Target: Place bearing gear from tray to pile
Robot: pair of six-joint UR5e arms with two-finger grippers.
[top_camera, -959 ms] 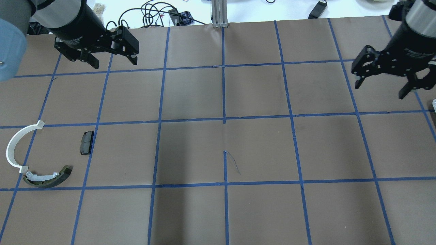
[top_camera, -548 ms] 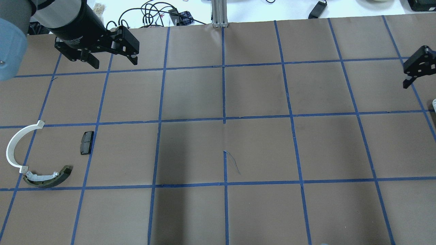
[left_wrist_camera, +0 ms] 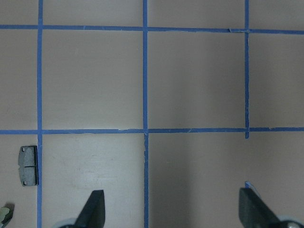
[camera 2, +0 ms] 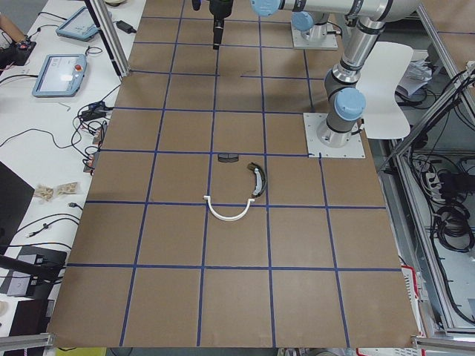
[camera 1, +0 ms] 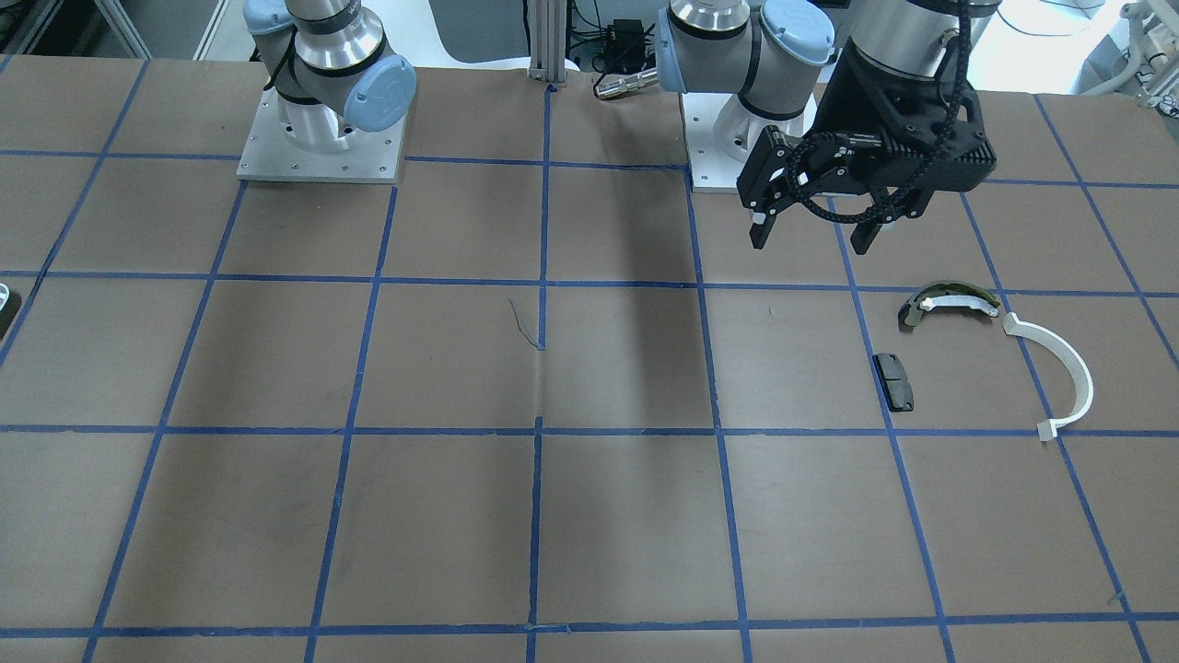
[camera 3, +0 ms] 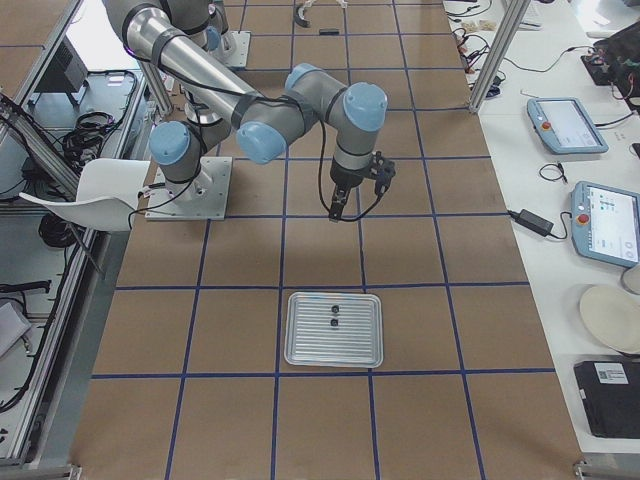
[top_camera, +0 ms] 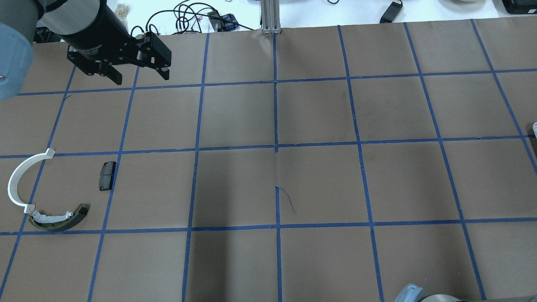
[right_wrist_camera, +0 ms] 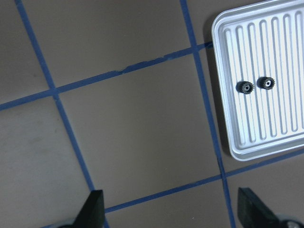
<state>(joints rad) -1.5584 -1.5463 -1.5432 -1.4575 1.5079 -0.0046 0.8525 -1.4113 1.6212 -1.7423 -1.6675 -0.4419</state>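
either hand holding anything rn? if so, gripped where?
Nothing is held. The left hand is open with nothing between its fingers, and so is the right hand. The gears lie on the tray.

The table [top_camera: 319, 180], papered brown and ruled into squares by blue tape, carries three loose parts near the end on the robot's left: a black pad [top_camera: 107, 176], a white half-ring arc [top_camera: 10, 184] and, just beside the arc's end, an olive curved shoe [top_camera: 58, 221]. A ribbed metal tray [camera 3: 360, 340] lies toward the opposite end.
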